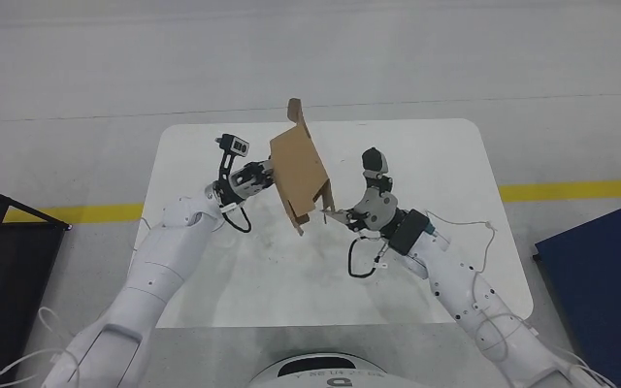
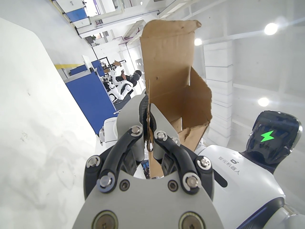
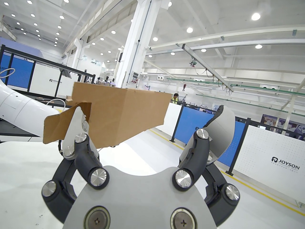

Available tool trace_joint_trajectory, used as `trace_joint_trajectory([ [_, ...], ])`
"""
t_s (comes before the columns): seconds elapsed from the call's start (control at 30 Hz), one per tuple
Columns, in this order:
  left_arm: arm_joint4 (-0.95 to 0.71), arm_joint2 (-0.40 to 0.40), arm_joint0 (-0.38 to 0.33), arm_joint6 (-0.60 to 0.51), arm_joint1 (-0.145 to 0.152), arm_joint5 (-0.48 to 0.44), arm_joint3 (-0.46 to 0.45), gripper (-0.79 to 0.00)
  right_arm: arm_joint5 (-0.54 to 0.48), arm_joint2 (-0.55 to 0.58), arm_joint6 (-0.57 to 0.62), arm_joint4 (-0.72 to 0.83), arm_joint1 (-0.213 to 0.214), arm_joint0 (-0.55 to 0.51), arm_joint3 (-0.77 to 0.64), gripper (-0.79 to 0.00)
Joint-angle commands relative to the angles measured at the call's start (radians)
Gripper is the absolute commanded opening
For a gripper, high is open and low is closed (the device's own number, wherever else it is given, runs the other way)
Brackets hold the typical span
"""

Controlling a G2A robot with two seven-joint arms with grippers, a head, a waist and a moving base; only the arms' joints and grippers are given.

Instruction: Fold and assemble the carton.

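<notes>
While left claw (image 2: 147, 111) pinches carton (image 2: 171, 72) (above table (image 1: 437, 155)), right claw (image 3: 150, 115) gapes beside.

A white table (image 1: 437, 155) stands on grey floor (image 1: 291, 58) with a yellow line (image 1: 558, 191), under ceiling lights (image 3: 255, 16).

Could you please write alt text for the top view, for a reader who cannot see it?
A partly folded brown carton is held above a white table by the left gripper, shut on one edge. The right gripper is open at the opposite side, one finger by a flap.
</notes>
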Motion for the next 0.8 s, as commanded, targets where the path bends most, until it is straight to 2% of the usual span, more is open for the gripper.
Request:
trace_joint_trajectory([
  [0.0,-0.011,0.001,-0.002,-0.015,-0.002,0.029,0.003,-0.785,0.000,-0.001,0.004,-0.005,-0.002,0.000,0.000,0.000],
  [0.23,-0.097,0.007,-0.021,-0.131,-0.007,0.226,0.032,-0.785,-0.004,0.009,0.002,-0.010,-0.005,-0.005,0.000,0.000],
  [0.47,-0.127,0.014,-0.036,-0.158,-0.021,0.248,0.063,-0.785,-0.036,0.001,0.022,-0.035,-0.009,0.000,-0.004,0.000],
  [0.77,-0.267,0.004,-0.035,-0.225,-0.043,0.294,0.098,-0.785,-0.033,-0.008,0.049,-0.055,-0.017,0.006,-0.004,0.000],
])
